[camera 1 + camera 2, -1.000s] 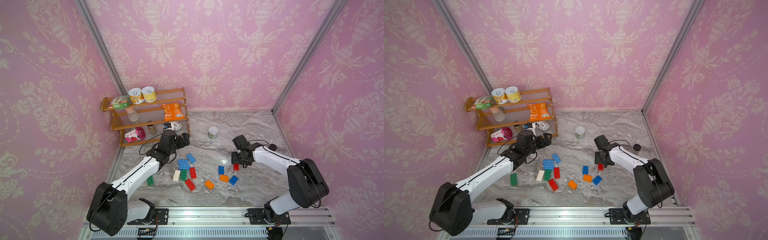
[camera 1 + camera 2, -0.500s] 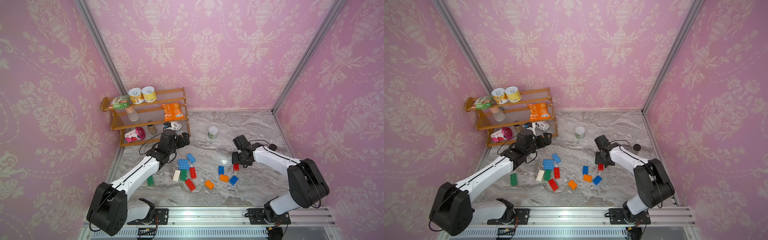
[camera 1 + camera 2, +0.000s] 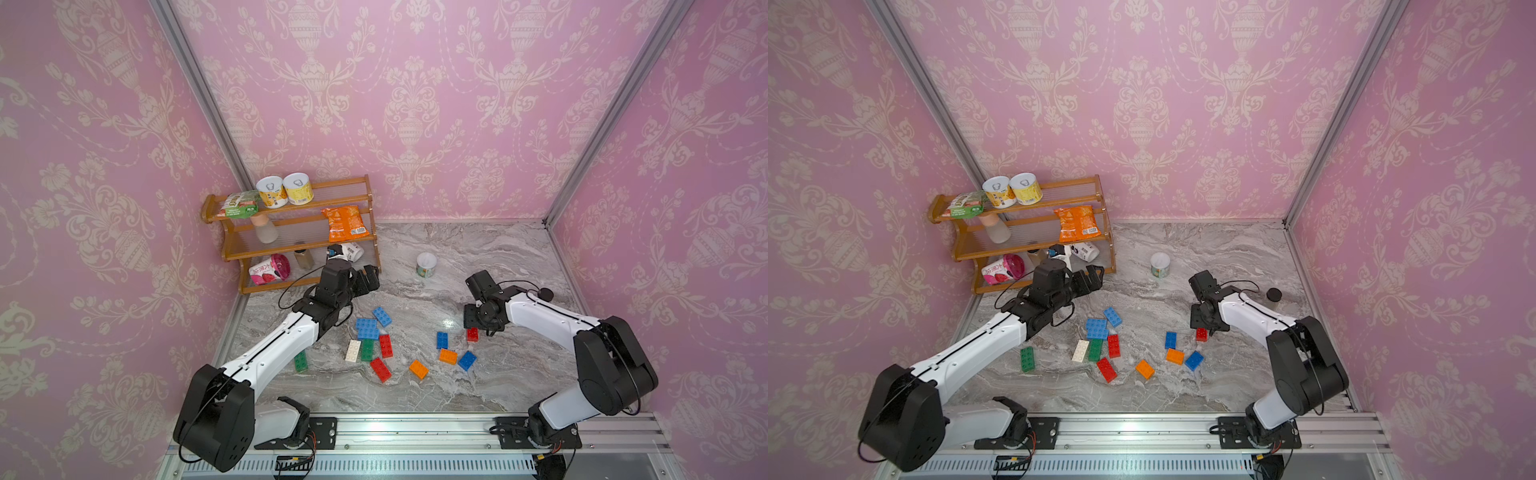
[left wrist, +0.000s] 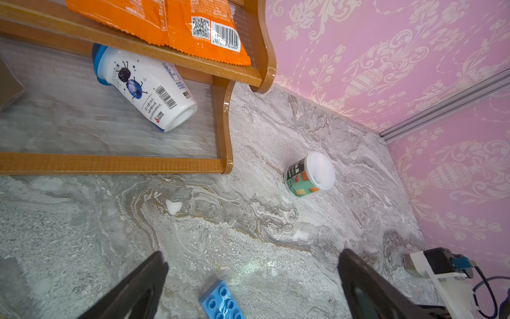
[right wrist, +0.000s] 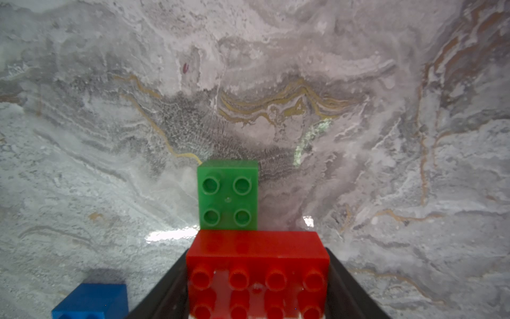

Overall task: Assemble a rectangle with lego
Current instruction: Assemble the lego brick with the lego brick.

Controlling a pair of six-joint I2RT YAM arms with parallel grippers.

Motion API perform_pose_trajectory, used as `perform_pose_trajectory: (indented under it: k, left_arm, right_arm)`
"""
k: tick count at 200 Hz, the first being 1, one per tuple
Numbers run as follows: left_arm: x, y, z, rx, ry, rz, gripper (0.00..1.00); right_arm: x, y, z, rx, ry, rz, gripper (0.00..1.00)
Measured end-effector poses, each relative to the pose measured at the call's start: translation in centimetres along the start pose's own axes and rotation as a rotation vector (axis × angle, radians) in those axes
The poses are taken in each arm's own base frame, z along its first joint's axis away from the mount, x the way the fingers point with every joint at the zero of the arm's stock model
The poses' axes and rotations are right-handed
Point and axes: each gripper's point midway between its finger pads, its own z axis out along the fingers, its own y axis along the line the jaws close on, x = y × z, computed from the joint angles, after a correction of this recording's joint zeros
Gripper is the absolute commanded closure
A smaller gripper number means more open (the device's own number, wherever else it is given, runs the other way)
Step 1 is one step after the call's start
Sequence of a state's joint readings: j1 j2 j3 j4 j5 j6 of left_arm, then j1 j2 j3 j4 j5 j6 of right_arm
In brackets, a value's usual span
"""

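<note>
Right wrist view: right end effector (image 5: 256,256) grasping red brick (image 5: 258,245).
Left end effector (image 3: 372,277): released — twelve o'clock of blue brick (image 3: 381,316).

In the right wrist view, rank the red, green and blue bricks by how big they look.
1. red brick, though it is nearest the camera.
2. green brick.
3. blue brick, cut off by the frame, so unsure.

Stereo overhead, wrist close-ups
Both top views share the whole table (image 3: 498,257); the wrist cameras look closely along it.
</note>
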State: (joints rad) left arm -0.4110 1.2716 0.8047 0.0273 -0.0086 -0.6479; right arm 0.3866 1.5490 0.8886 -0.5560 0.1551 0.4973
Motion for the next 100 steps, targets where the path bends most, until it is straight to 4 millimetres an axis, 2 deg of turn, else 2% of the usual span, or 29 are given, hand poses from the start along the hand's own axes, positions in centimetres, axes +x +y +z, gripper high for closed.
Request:
perform_pose_trajectory:
  k: [34,63,82,100]
  left_arm:
    - [0.00,0.01,0.00,-0.001,0.000,0.000,0.01]
    - [0.02,0.02,-0.05,-0.001,0.001,0.000,0.01]
    - [-0.06,-0.02,-0.21,0.000,-0.001,0.000,0.01]
    - [-0.23,-0.13,-0.40,0.004,-0.007,0.000,0.01]
  right_arm:
    - [0.03,0.01,0.10,0.001,0.002,0.000,0.99]
    - [0.02,0.03,0.17,0.002,0.006,-0.001,0.92]
    - [0.03,0.05,0.18,0.002,0.007,-0.001,0.83]
    - [0.01,0.05,0.10,0.002,0.009,-0.001,0.65]
